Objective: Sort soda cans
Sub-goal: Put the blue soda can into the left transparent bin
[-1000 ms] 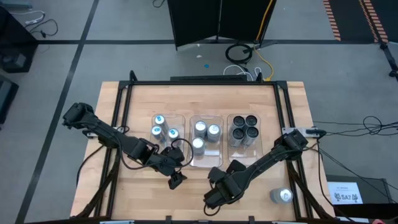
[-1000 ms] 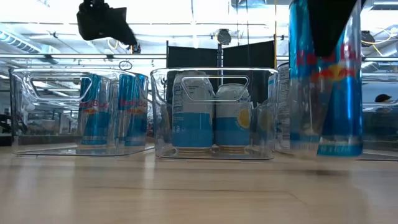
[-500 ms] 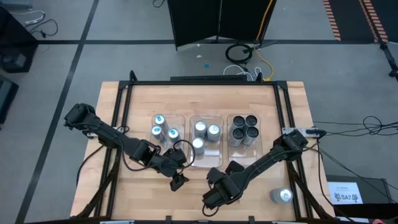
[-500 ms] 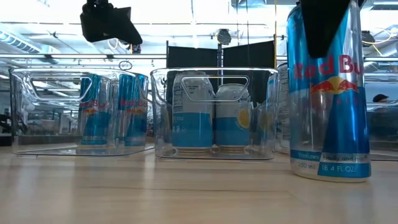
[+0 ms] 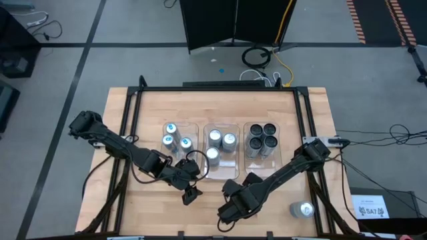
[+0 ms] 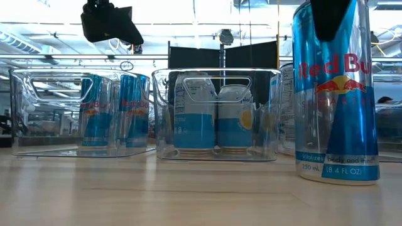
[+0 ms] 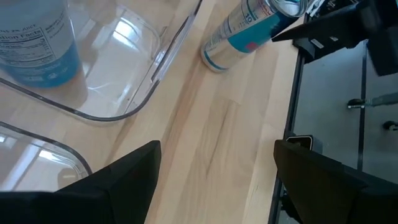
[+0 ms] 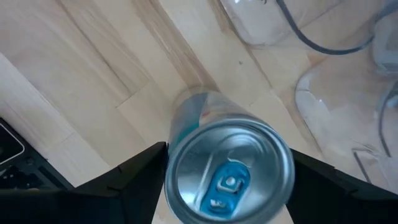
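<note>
Near the table's front edge, the right gripper (image 8: 227,165) straddles an upright blue-tabbed soda can (image 8: 229,168) standing on the wood, though whether it grips cannot be told. Beside the trays (image 5: 181,130), the left gripper (image 5: 189,194) hovers with jaws spread, empty.

bare table (image 5: 153,207) front-left, trays (image 5: 222,150) blocking centre, lone can (image 5: 301,210) front-right

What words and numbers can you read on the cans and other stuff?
"Red Bu" on the tall blue can under the right gripper.
"250 ml" and "8.4 FL OZ" on that can's bottom band.
"SA7" on the floor sign.
"Nutrition Facts" on the light-blue can; its small print is unreadable.
</note>
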